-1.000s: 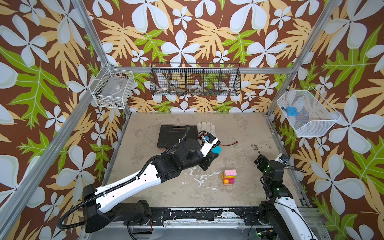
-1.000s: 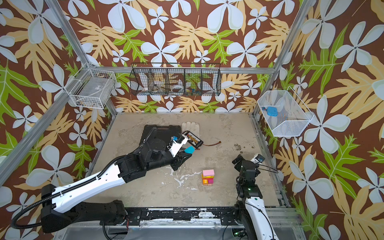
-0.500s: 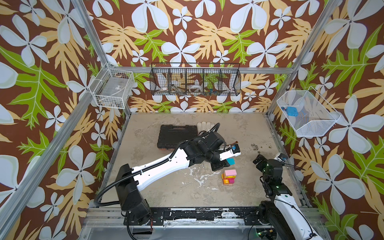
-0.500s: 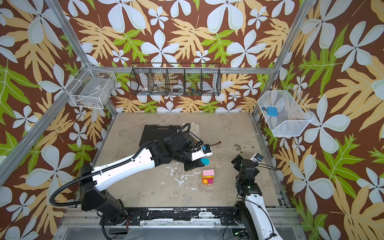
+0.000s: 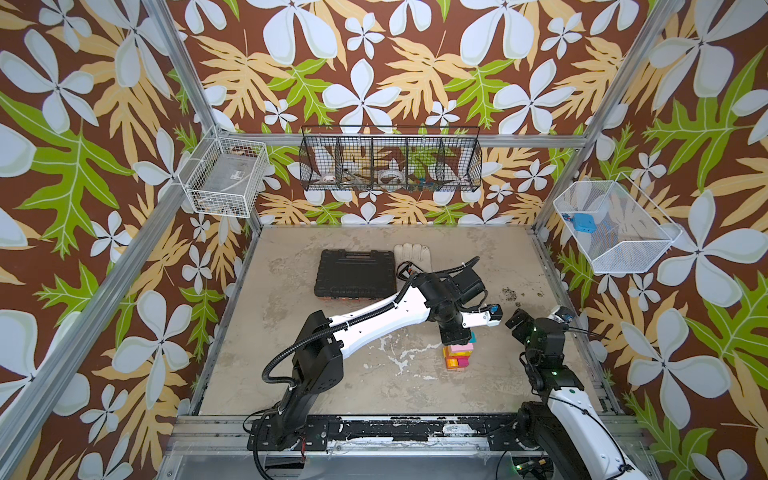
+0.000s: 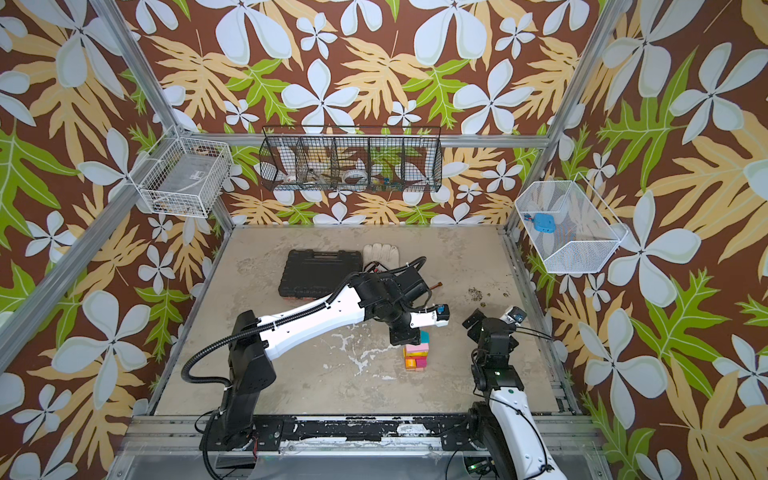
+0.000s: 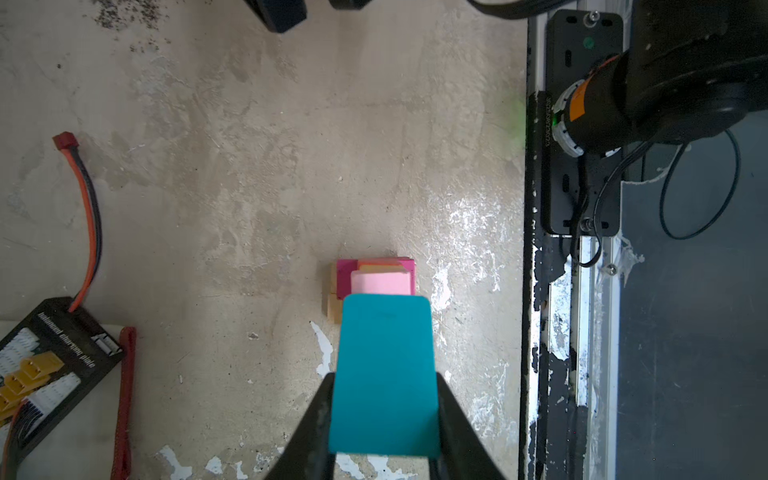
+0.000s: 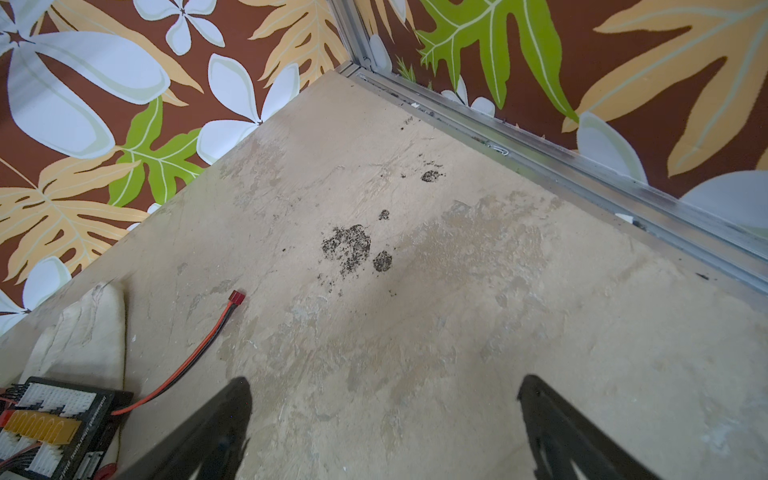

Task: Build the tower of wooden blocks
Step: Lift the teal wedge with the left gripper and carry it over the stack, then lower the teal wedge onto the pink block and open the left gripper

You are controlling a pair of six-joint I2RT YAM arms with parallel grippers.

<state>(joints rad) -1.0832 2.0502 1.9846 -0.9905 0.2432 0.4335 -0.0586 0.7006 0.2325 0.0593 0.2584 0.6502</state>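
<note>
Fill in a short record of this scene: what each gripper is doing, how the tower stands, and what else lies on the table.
left gripper: shut on the teal block, holding it over the tower
tower: orange, magenta and yellow layers, pink block on top
contact: cannot tell whether the teal block touches the pink block
right gripper: open, empty, beside the tower
other things: black case and glove at the back of the table

The teal block (image 7: pixel 384 374) is smooth matt paint, the tabletop (image 7: pixel 249 166) rough and mottled.
</note>
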